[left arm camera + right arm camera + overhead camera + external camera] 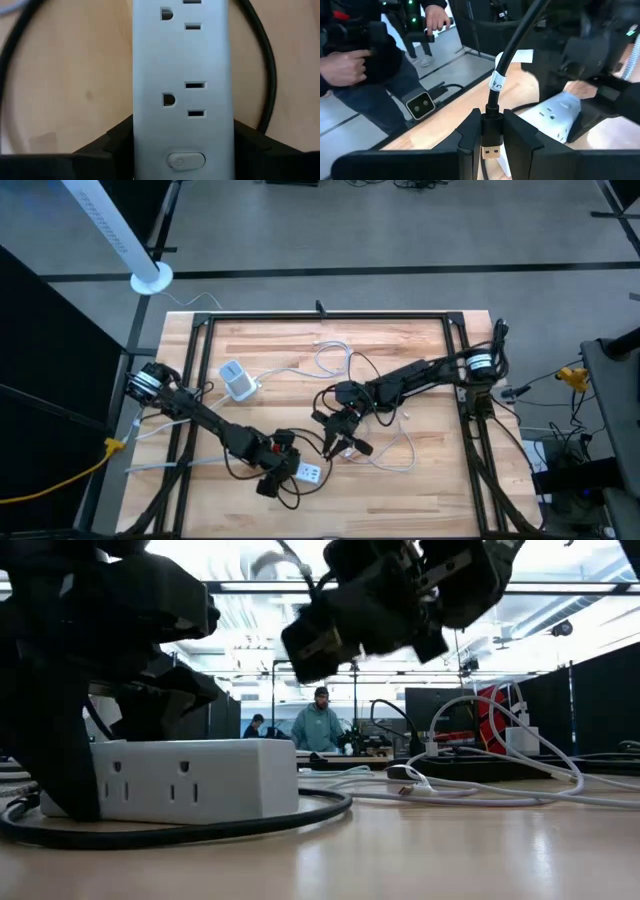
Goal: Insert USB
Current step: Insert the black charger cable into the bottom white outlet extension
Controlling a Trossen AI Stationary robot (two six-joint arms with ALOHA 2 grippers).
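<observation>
1. The right pincer (492, 137) is clamped on the black USB plug (490, 142); its two fingers (470, 135) press the plug's sides, and the metal tip points down between them.
2. The plug's black cable (512, 42) rises from the pincer and carries a small white label (496, 81).
3. In the high view the right pincer (340, 442) hangs over the middle of the worktop (400, 340), just to the right of the power strip (306, 473) and apart from it.
4. The left pincer (182, 155) is clamped on the white power strip (182, 75), its dark fingers (112, 142) against the strip's two long sides at the end with the oval switch (186, 160).
5. The strip lies flat on the wood near the front edge, outlets facing up, with a black cord (267, 75) curving around it.
6. In the low view the strip (185, 780) rests on the worktop with the left arm (70, 650) over it.
7. Farther back on the left sits a white charger block (236, 379), and white cables (335, 360) loop across the centre.
8. Beyond the worktop a person (365, 65) stands with a hand (342, 67) at a dark device.
</observation>
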